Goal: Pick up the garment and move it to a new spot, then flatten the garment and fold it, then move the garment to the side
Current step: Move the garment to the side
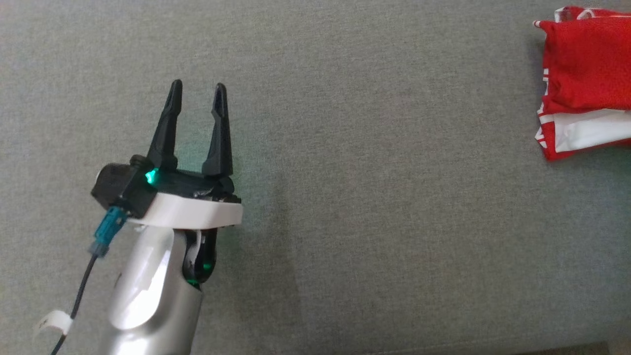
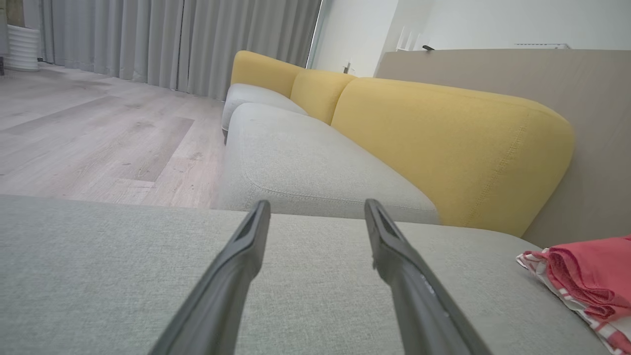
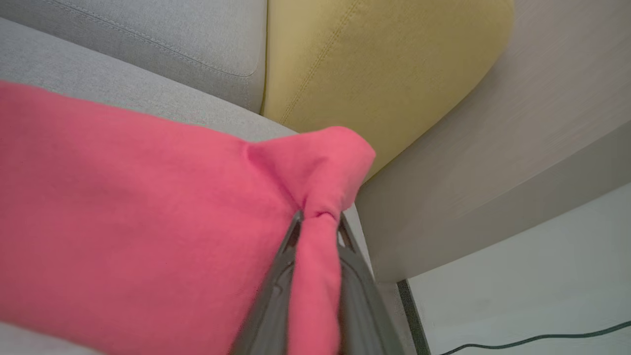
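The garment is red with white stripes and lies folded at the far right of the grey cushion; it also appears at the lower right of the left wrist view as the garment. My left gripper hovers open over the bare cushion at the left, well apart from the cloth, its fingers spread with nothing between them. My right gripper is shut on a bunched fold of the garment, which spreads to the left over the cushion.
Yellow backrest cushions run along the far side of the sofa. A beige panel stands behind them. Wood floor and grey curtains lie beyond the seat's left end. A cable crosses pale floor.
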Controlling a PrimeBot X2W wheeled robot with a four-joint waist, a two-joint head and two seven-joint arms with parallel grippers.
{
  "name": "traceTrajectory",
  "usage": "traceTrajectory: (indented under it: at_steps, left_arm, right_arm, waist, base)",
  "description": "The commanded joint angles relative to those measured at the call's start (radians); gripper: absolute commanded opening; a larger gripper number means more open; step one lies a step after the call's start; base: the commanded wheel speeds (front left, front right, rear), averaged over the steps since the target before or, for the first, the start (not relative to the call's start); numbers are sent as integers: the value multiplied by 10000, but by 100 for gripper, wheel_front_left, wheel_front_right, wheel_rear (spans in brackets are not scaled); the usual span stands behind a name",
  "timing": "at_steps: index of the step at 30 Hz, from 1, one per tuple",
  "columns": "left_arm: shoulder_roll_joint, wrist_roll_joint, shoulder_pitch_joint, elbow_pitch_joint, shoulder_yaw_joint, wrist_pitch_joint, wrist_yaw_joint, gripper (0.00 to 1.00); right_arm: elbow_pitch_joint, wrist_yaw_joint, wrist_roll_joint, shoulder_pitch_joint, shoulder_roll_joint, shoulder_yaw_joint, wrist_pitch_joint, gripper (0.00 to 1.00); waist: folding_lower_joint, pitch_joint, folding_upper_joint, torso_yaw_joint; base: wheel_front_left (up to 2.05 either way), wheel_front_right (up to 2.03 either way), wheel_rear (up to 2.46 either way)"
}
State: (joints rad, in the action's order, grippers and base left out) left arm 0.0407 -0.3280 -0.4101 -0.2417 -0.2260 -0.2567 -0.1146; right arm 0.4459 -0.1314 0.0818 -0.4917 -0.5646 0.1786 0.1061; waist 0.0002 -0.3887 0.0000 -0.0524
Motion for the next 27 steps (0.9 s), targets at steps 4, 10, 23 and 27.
traceTrajectory:
  at_steps: [4, 10, 23, 27]
  left_arm:
    - [106, 115, -372, 265, 471, -51, -69, 100]
    - [103, 106, -312, 69, 535, -51, -110, 100]
    - [97, -247, 621, -293, 748, -51, 77, 100]
    - [96, -368, 1065, -345, 858, -51, 206, 100]
  right_arm:
    - [-292, 7, 175, -113, 53, 453, 124, 86]
    - [-697, 7, 347, -159, 627, 863, 28, 100]
    - [-2806, 7, -167, 474, 3208, 304, -645, 100]
    - [-3483, 7, -597, 1107, 4436, 36, -989, 100]
  waist:
    - [-2, -103, 0, 27]
    - [-2, 294, 0, 41]
    - [-2, 2540, 0, 409]
    - [-2, 3055, 0, 615]
  base:
    - [0, 0, 0]
    - [0, 0, 0]
    - [0, 0, 0]
    - [0, 0, 0]
